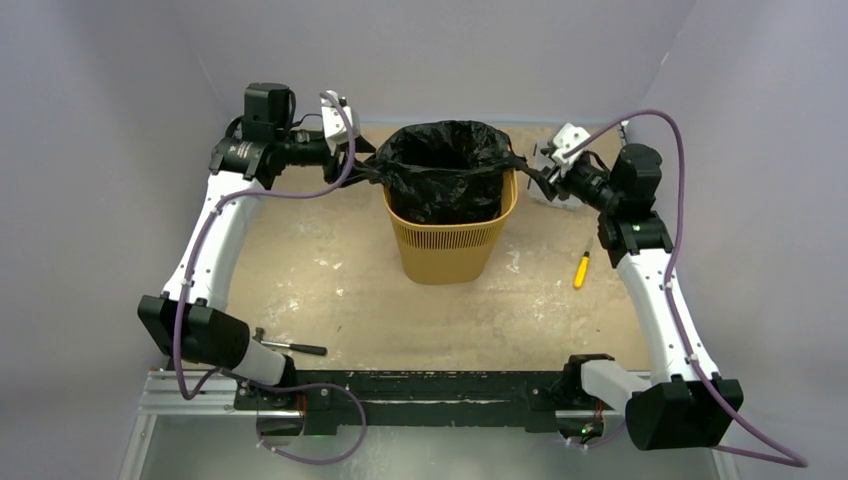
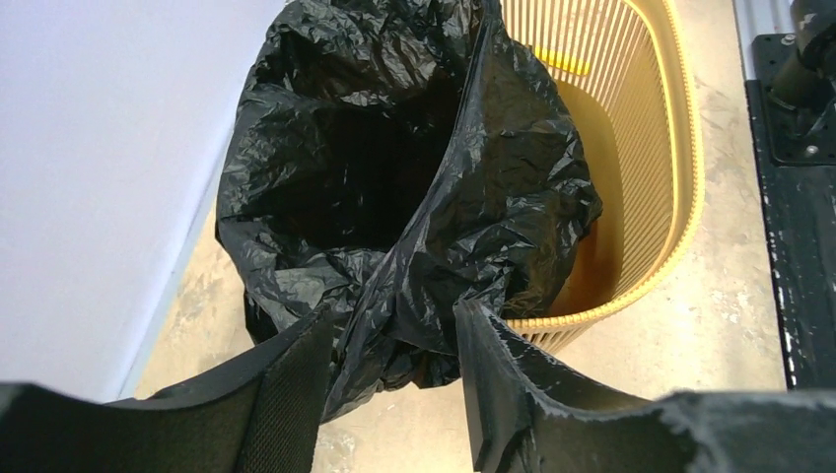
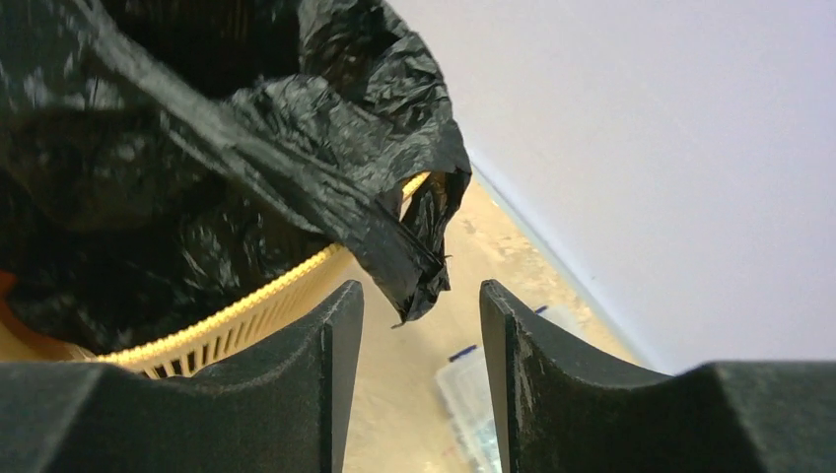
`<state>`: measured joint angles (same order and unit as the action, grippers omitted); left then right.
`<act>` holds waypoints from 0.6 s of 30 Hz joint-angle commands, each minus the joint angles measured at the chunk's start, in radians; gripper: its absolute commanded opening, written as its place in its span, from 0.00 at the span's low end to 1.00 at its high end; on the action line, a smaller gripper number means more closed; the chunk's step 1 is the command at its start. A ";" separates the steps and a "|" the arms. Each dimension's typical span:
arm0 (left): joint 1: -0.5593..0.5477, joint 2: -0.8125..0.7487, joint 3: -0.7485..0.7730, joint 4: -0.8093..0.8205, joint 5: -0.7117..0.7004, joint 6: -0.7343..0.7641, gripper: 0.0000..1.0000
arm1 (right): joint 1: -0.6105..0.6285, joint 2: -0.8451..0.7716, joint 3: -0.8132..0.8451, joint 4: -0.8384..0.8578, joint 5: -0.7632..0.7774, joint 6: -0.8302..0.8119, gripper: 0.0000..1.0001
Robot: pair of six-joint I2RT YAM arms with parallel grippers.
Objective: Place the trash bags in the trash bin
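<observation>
The orange-yellow mesh trash bin (image 1: 450,245) stands upright mid-table. The glossy black trash bag (image 1: 445,165) sits in its mouth, its film spread over the rim and drawn out to both sides. My left gripper (image 1: 362,165) is at the bag's left edge. In the left wrist view its jaws (image 2: 394,315) stand apart, with a fold of bag (image 2: 394,168) hanging between them beside the bin (image 2: 651,148). My right gripper (image 1: 535,172) is at the right edge. Its jaws (image 3: 420,288) are open, and a loose bag corner (image 3: 419,271) dangles just ahead of the tips, unclamped.
A yellow-handled screwdriver (image 1: 581,269) lies right of the bin. A black-handled tool (image 1: 292,346) lies near the left arm's base. A small clear plastic box (image 3: 473,394) sits under my right gripper. Grey walls close in behind and on both sides.
</observation>
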<state>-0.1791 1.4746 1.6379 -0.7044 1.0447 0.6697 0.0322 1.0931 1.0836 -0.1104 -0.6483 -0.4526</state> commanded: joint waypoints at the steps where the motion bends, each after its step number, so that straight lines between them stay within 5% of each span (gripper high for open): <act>1: 0.001 0.040 0.107 -0.157 0.081 0.092 0.47 | 0.000 -0.006 0.003 -0.098 -0.074 -0.315 0.50; 10: -0.025 0.158 0.254 -0.403 0.071 0.205 0.39 | 0.000 0.011 0.019 -0.160 -0.088 -0.488 0.47; 18: -0.067 0.180 0.300 -0.498 0.044 0.279 0.12 | 0.000 0.072 0.043 -0.141 -0.143 -0.573 0.44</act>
<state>-0.2287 1.6707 1.8969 -1.1526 1.0695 0.8867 0.0322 1.1423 1.0843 -0.2771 -0.7486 -0.9562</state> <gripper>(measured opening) 0.163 0.451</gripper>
